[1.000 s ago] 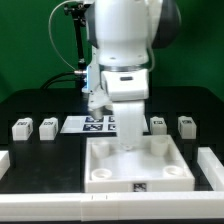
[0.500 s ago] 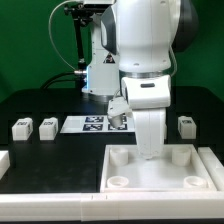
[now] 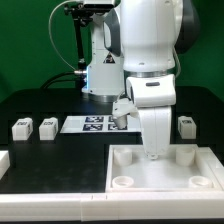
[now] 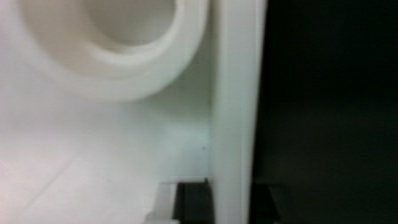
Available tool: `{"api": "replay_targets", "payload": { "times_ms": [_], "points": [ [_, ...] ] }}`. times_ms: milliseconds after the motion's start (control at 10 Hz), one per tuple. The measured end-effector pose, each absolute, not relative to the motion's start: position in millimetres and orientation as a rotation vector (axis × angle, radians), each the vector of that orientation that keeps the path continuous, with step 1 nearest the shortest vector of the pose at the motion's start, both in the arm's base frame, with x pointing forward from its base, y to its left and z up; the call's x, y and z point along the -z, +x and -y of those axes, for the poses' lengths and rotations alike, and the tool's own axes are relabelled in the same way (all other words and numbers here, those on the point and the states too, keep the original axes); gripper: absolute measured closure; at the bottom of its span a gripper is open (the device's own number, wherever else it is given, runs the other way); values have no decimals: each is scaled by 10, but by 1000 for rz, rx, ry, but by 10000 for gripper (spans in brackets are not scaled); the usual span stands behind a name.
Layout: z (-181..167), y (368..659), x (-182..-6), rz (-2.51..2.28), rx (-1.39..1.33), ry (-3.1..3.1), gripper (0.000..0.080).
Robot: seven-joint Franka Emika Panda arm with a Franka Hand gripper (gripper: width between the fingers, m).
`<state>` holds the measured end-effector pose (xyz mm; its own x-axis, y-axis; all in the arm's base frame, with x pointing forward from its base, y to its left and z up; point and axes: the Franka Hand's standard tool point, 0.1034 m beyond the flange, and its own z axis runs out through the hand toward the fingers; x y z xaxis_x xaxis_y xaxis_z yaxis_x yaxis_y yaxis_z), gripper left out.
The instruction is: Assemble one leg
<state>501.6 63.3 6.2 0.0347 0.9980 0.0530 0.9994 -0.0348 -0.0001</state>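
Note:
The large white recessed panel point(image 3: 150, 178) lies at the front on the exterior view's right, with round corner sockets. My gripper point(image 3: 154, 152) stands over its far wall and is shut on that wall. In the wrist view the wall point(image 4: 233, 100) runs between my two dark fingers point(image 4: 196, 205), beside a round socket point(image 4: 128, 40). Two legs point(image 3: 21, 128) point(image 3: 46, 128) stand on the exterior view's left and one leg point(image 3: 186, 125) on its right, all apart from my gripper. A fourth leg is hidden behind my arm.
The marker board point(image 3: 90, 124) lies on the black table behind the panel, by my arm. A white rail point(image 3: 50, 208) runs along the table's front edge, with a short white piece point(image 3: 4, 160) at the exterior view's left.
The panel has slid with my gripper toward the exterior view's right, most of it in the first half second. The legs have not moved.

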Motion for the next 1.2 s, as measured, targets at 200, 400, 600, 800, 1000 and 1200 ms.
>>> {"api": "replay_targets", "payload": {
  "times_ms": [200,400,600,800,1000,1200],
  "points": [
    [-631,5016,-62,2156,59,-2234,725],
    [-629,5017,-62,2155,59,-2234,372],
    [-626,5017,-62,2155,59,-2234,241],
    [-624,5017,-62,2154,59,-2235,171],
    [-622,5017,-62,2154,59,-2235,151],
    [-634,5017,-209,2109,54,-2288,151]
  ]
}}
